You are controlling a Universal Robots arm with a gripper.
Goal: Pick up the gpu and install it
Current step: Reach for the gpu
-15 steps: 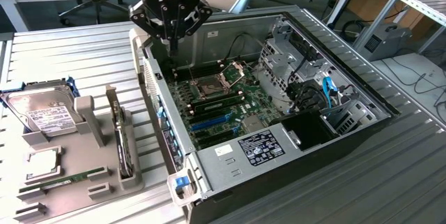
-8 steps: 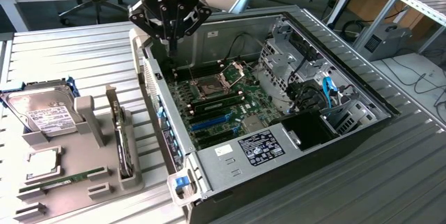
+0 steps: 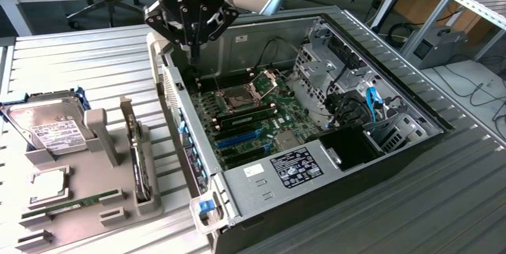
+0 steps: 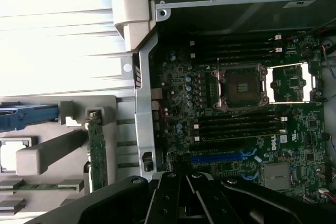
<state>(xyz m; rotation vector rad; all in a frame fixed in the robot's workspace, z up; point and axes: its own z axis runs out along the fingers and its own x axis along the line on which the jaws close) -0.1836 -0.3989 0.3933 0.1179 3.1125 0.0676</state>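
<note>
The gpu (image 3: 140, 160) stands on edge in a slot of the grey holder (image 3: 83, 221) at the exterior view's left, its silver bracket at the far end. In the wrist view the gpu (image 4: 96, 153) appears as a thin green edge beside the case wall. My gripper (image 3: 193, 57) hangs above the far left corner of the open computer case (image 3: 261, 174), well away from the gpu, its fingers shut with nothing between them. The gripper (image 4: 181, 184) looks down on the motherboard (image 4: 236, 129) with its blue card slot (image 4: 220, 157).
On the grey holder also lie a silver hard drive (image 3: 47, 125), a processor chip (image 3: 49, 184) and a long memory stick (image 3: 71, 203). Drive cages and cables (image 3: 371, 103) crowd the case's right side. Ribbed metal table (image 3: 87, 64) surrounds everything.
</note>
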